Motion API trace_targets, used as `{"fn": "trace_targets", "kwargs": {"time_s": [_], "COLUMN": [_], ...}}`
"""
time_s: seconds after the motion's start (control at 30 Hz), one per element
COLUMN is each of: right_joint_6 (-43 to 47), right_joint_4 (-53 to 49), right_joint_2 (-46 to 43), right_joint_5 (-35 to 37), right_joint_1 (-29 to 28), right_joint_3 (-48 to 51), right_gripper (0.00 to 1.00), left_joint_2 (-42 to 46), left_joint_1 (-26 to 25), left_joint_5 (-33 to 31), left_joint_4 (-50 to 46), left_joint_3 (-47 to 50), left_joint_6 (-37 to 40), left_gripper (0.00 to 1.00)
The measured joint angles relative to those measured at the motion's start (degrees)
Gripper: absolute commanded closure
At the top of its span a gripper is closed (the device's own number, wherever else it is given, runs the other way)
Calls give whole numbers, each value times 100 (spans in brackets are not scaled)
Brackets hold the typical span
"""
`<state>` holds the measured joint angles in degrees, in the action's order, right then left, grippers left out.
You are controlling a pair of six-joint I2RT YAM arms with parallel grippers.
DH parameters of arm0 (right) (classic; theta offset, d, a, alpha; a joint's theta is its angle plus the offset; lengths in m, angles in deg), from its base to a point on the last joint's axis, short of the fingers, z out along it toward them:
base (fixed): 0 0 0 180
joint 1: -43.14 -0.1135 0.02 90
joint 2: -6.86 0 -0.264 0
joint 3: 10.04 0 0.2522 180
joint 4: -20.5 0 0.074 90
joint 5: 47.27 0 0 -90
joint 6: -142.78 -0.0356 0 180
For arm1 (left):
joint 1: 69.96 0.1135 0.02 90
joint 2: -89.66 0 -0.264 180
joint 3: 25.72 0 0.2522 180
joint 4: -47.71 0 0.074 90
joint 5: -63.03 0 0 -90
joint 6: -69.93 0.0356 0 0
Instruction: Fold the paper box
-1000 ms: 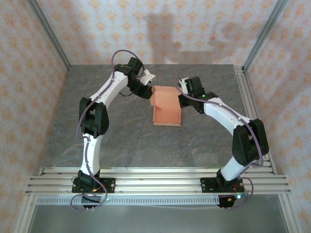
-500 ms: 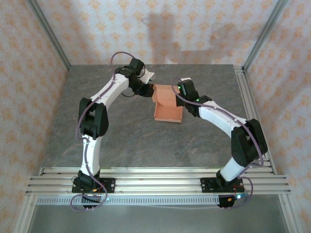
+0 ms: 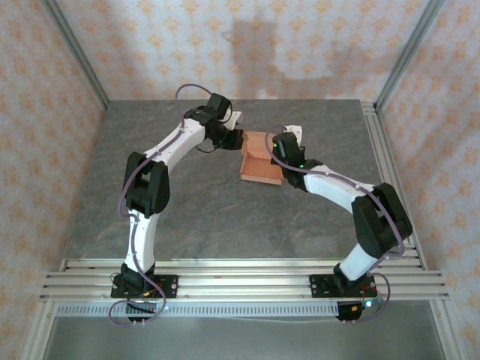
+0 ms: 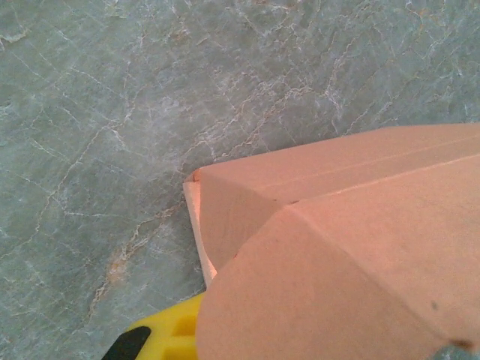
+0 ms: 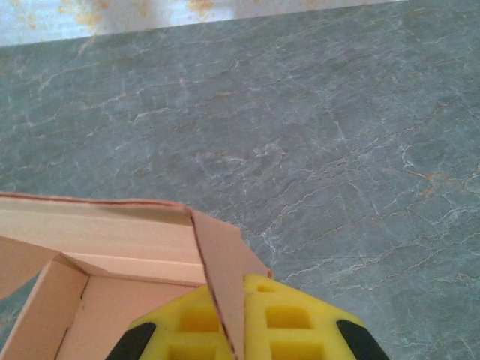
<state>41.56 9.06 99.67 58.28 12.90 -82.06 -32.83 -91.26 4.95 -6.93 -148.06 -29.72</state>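
Mid-fold: the half-formed paper box point(image 3: 261, 161) is sitting upper-centre on the table point(image 3: 187, 217), the left gripper point(image 3: 237, 141) clamping its left flap and the right gripper point(image 5: 229, 307) pinching its right wall, with the next move likely needing both flaps pressed inward together.

Paper box point(image 3: 260, 160) between left gripper point(image 3: 238, 139), right gripper point(image 3: 278, 152); far-centre table point(image 3: 195, 217).

Salmon-orange paper box point(image 3: 260, 159), just toward 12 o'clock from the table centre: thin card, matt, unprinted, creases crisp. The table point(image 3: 225, 217): grey-green stone-look surface with pale veining, smooth, low sheen. Pads point(image 5: 289, 319) of the right gripper point(image 5: 241, 330): yellow, matt, moulded with square recesses; plastic or rubber, cannot tell which. Both arms point(image 3: 180, 142): glossy white plastic shells, matt black joints. The rails point(image 3: 240, 279) at 6 o'clock: ribbed bare aluminium, satin. The walls point(image 3: 150, 45): matt patterned covering.
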Motion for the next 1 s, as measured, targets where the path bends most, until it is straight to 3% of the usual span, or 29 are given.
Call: {"fn": "trace_targets", "kwargs": {"time_s": [0.57,1.0], "right_joint_6": [-732,-614], "right_joint_4": [1110,2299], "right_joint_2": [0,98], "right_joint_5": [269,682], "right_joint_1": [-13,-323], "right_joint_3": [627,1270], "right_gripper": [100,100], "left_joint_2": [160,431], "left_joint_1": [-210,-234], "left_joint_5": [-243,-264], "left_joint_4": [356,881], "left_joint_3": [234,898], "left_joint_6": [-433,-643], "left_gripper": [100,100]}}
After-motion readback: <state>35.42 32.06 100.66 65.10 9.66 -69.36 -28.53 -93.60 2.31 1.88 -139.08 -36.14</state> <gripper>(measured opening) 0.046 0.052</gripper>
